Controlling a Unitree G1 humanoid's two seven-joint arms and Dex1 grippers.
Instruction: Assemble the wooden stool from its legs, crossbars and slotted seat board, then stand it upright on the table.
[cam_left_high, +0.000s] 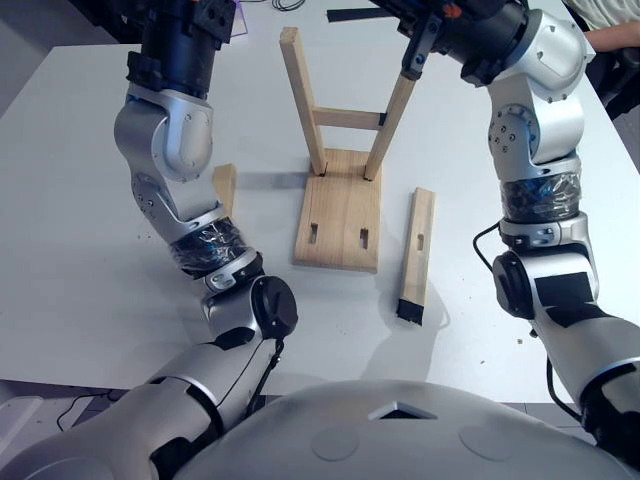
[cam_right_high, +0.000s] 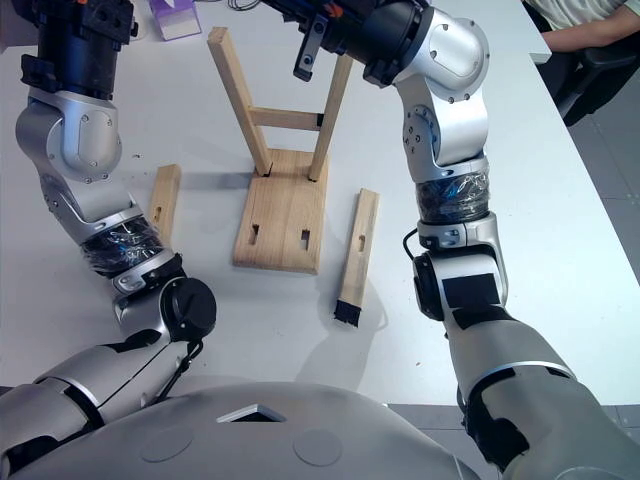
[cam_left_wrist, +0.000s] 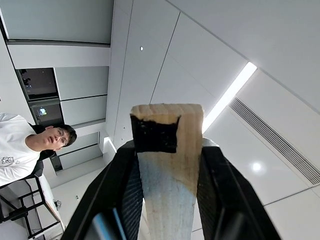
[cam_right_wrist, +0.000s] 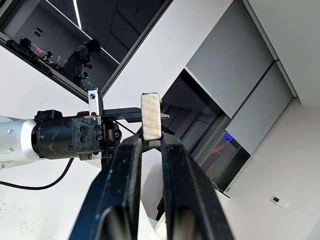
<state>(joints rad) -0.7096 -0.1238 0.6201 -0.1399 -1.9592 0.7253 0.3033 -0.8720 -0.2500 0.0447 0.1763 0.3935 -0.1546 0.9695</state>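
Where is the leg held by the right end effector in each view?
Left eye: leg upright at the seat board's far edge, top in the right end effector.
Right eye: same, upper centre.
Right wrist: its tip between the fingers.
Left wrist: another wooden piece, in the left end effector.
Landmark: the seat board.

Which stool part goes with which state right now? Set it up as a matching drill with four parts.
Parts:
1. board
2. crossbar
3. loose leg
4. piece in the left gripper

States:
A. lies on the table, right of the board
B. clamped between fingers, dark-marked end showing
C. flat on the table, with upright legs standing in it
D. spans between the two upright legs

Pairs: 1-C, 2-D, 3-A, 4-B
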